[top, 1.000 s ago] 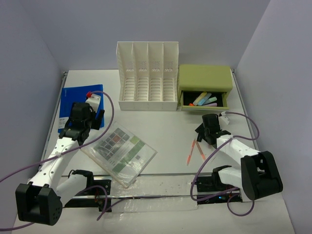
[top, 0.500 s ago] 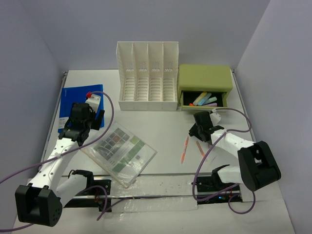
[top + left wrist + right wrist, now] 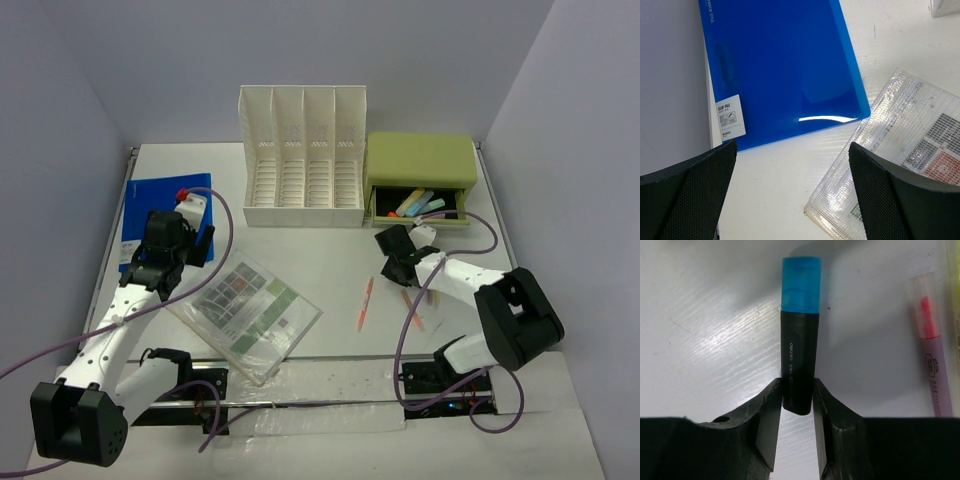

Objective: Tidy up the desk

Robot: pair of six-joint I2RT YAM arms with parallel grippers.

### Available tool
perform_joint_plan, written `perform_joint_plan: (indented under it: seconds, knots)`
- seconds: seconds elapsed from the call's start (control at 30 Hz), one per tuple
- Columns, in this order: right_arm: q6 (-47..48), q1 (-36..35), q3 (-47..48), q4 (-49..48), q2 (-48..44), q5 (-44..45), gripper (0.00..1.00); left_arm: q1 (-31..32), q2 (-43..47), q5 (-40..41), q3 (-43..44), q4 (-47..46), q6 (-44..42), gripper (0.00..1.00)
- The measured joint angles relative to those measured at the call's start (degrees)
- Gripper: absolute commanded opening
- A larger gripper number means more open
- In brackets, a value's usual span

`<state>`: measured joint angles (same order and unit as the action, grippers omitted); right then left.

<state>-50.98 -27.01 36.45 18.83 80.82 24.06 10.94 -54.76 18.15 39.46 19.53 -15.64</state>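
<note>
Thin orange pen (image 3: pixel 365 303) has slid left on the big flat white desk (image 3: pixel 330 250). Past it, your R gripper (image 3: pixel 796 390) has closed on the black, blue-capped highlighter (image 3: pixel 800 340), so it's prob. ready to lift toward the green drawer box (image 3: pixel 420 160). L gripper (image 3: pixel 792 150) is wide open over the blue plastic folder (image 3: pixel 780 70).

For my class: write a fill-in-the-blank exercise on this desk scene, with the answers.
The right gripper clamps a black highlighter with a ____ cap.
The left gripper, above the blue clip file, is wide ____.
The white file rack has ____ slots.
Markers lie in the ____ drawer box.
Answers: blue, open, four, green.
</note>
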Motion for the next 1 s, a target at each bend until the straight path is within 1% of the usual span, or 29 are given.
perform_joint_plan:
  seconds: [0.23, 0.37, 0.43, 0.5, 0.53, 0.57, 0.6, 0.73, 0.87, 1.0]
  knots:
    - [2.22, -5.62, 2.77, 4.13, 2.30, 3.59, 0.28, 0.00, 0.00, -0.31, 0.00, 0.00, 0.01, 0.99]
    - [2.89, -9.44, 4.53, 5.33, 3.95, 4.24, 0.28, 0.00, 0.00, -0.38, 0.00, 0.00, 0.00, 0.99]
    - [3.60, -12.89, 4.97, 5.84, 4.27, 3.93, 0.32, 0.00, 0.00, -0.39, 0.00, 0.01, 0.01, 0.99]
    - [4.74, -16.64, 5.51, 6.16, 4.57, 2.90, 0.39, 0.00, 0.00, -0.40, 0.00, 0.02, 0.00, 0.99]
    - [5.47, -18.36, 5.80, 6.33, 4.69, 1.99, 0.40, 0.00, 0.00, -0.41, 0.00, 0.03, 0.00, 0.99]
    - [6.04, -19.68, 6.04, 6.55, 4.78, 0.92, 0.45, 0.00, 0.00, -0.41, 0.00, 0.04, 0.00, 0.99]
    - [6.68, -20.51, 6.17, 6.80, 4.83, -0.07, 0.50, 0.00, 0.00, -0.41, 0.00, 0.04, 0.00, 0.99]
    - [8.16, -21.11, 6.46, 8.52, 4.81, -2.59, 0.58, 0.00, 0.00, -0.41, 0.00, 0.05, 0.00, 0.99]
    - [9.46, -21.08, 7.55, 10.41, 5.42, -3.05, 0.61, 0.00, 0.00, -0.41, 0.00, 0.09, 0.00, 0.99]
    - [11.41, -21.08, 11.93, 11.14, 9.72, -2.82, 0.61, 0.00, 0.00, -0.41, 0.00, 0.19, 0.02, 0.99]
